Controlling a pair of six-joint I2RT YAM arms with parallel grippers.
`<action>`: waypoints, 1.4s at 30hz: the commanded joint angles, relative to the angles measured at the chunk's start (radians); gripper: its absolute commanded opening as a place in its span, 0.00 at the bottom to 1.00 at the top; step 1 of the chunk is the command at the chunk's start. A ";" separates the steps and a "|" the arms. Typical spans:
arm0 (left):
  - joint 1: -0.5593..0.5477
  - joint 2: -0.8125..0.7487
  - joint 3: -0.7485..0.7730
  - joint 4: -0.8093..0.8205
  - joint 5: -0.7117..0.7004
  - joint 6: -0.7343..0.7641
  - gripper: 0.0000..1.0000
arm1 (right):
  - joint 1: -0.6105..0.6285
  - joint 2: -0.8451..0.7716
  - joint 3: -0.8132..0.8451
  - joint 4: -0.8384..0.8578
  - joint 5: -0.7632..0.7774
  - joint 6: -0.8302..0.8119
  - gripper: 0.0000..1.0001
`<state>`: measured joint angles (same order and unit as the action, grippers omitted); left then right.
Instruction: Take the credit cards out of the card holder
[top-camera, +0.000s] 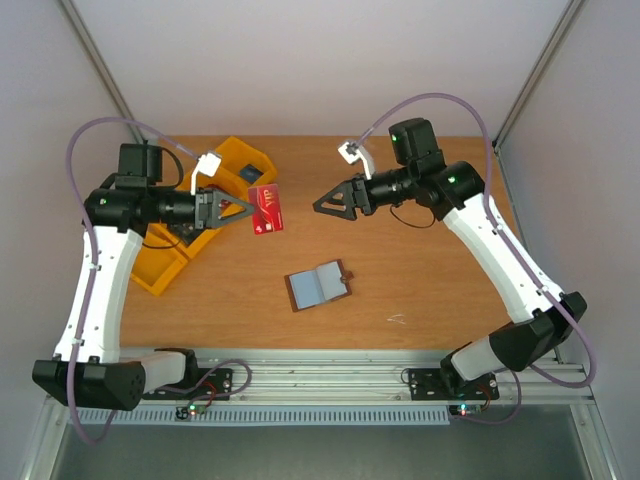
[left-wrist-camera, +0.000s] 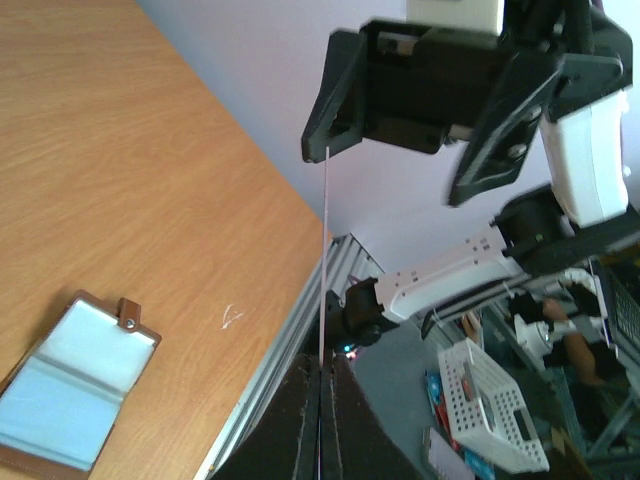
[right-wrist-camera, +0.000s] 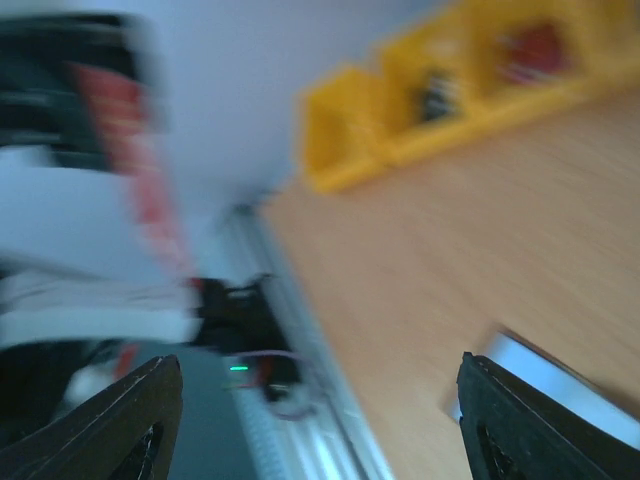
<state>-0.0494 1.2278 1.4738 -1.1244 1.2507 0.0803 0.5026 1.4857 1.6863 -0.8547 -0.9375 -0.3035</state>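
My left gripper (top-camera: 248, 208) is shut on a red credit card (top-camera: 267, 209) and holds it up above the table. In the left wrist view the card shows edge-on (left-wrist-camera: 324, 270) between the closed fingers. The card holder (top-camera: 317, 285) lies open on the table, grey-blue lining up, brown clasp tab at its right; it also shows in the left wrist view (left-wrist-camera: 70, 385). My right gripper (top-camera: 325, 204) is open and empty, raised, facing the card from the right. The right wrist view is blurred; the card (right-wrist-camera: 128, 160) shows as a red streak at left.
Yellow plastic bins (top-camera: 205, 210) stand at the back left, partly under my left arm; they show in the right wrist view (right-wrist-camera: 440, 90). A small white scratch mark (top-camera: 397, 319) is on the wooden table (top-camera: 420, 290) right of the holder.
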 joint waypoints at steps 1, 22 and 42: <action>-0.020 -0.014 0.028 -0.086 0.077 0.144 0.00 | 0.066 0.065 0.040 0.152 -0.275 0.054 0.76; -0.038 -0.002 0.082 -0.058 -0.263 0.087 0.55 | 0.101 0.215 0.104 0.291 -0.234 0.461 0.01; -0.529 0.079 0.297 0.088 -1.136 1.184 0.76 | 0.014 0.214 -0.035 0.652 -0.029 1.112 0.01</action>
<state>-0.5556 1.2945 1.8431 -1.2526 0.3252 1.0142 0.4999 1.7191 1.6188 -0.2096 -0.9794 0.7780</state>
